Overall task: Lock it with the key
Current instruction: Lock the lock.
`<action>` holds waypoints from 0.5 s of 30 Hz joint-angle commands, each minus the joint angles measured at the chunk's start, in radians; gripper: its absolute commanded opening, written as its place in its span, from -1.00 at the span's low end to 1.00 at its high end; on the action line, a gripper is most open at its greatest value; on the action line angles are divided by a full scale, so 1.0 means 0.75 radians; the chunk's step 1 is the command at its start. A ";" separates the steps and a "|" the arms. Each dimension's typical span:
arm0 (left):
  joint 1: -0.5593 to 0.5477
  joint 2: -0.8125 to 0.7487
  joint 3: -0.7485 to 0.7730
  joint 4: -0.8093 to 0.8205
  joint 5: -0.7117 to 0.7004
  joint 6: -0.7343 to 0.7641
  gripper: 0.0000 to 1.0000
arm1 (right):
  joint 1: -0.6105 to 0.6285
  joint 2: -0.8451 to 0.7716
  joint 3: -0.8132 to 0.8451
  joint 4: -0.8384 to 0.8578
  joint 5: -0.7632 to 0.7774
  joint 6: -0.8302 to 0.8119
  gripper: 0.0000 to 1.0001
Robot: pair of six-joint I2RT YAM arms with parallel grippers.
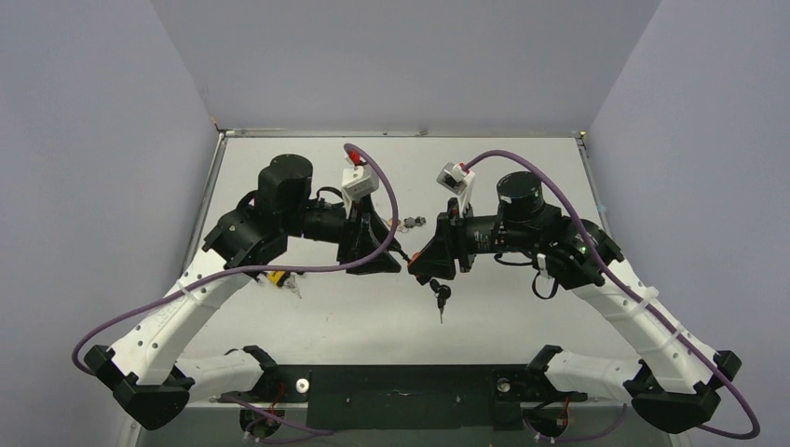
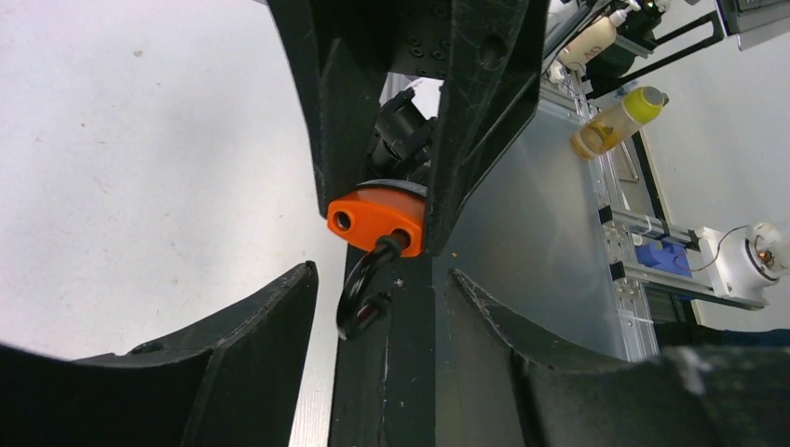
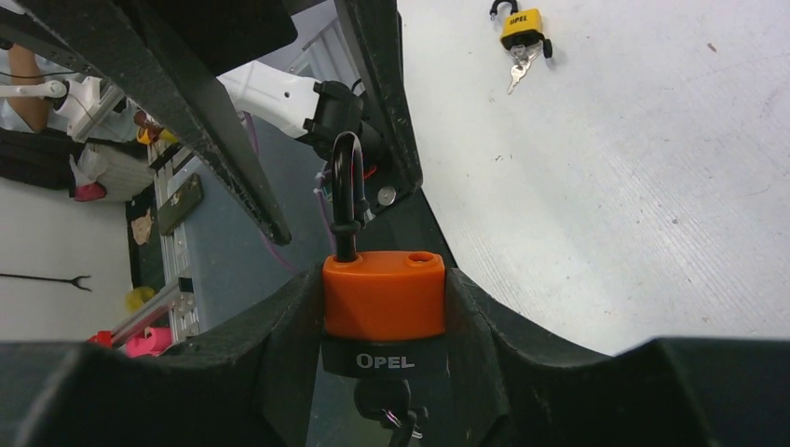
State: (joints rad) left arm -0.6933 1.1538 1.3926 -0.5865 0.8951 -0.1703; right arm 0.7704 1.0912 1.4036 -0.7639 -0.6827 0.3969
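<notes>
The orange padlock (image 3: 383, 312), lower centre of the right wrist view, is clamped by its body in the right gripper (image 3: 383, 284), with its shackle (image 3: 345, 177) raised and unlatched. The left gripper (image 2: 377, 279) has its jaws apart around the shackle, not touching it. The lock is probably rigid, dense and smooth, so the shackle's crown is the place to press. The key (image 1: 441, 300) dangles beneath.

I see my left arm (image 1: 279, 223) and right arm (image 1: 550, 237) alike: white lower links (image 1: 200, 303), black joint housings (image 1: 284, 182), black wedge fingers (image 2: 233, 363). A purple cable (image 1: 307, 269) loops along each to a white wrist camera (image 1: 357, 183). At six o'clock, silver screws (image 1: 302, 385) dot the black base plate (image 1: 401, 384).
</notes>
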 commanded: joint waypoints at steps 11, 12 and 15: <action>-0.052 -0.050 0.027 0.051 0.046 0.024 -0.60 | 0.022 0.007 0.077 0.067 -0.037 0.006 -1.00; -0.051 -0.054 0.025 0.050 0.044 0.025 -0.61 | 0.022 0.009 0.074 0.066 -0.041 0.004 -1.00; -0.051 -0.056 0.028 0.052 0.041 0.022 -0.78 | 0.025 0.013 0.072 0.058 -0.042 -0.006 -1.00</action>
State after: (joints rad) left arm -0.7250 1.1442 1.3922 -0.5831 0.9009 -0.1673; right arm 0.7864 1.1049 1.4136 -0.7643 -0.7101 0.3969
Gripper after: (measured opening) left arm 0.168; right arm 0.422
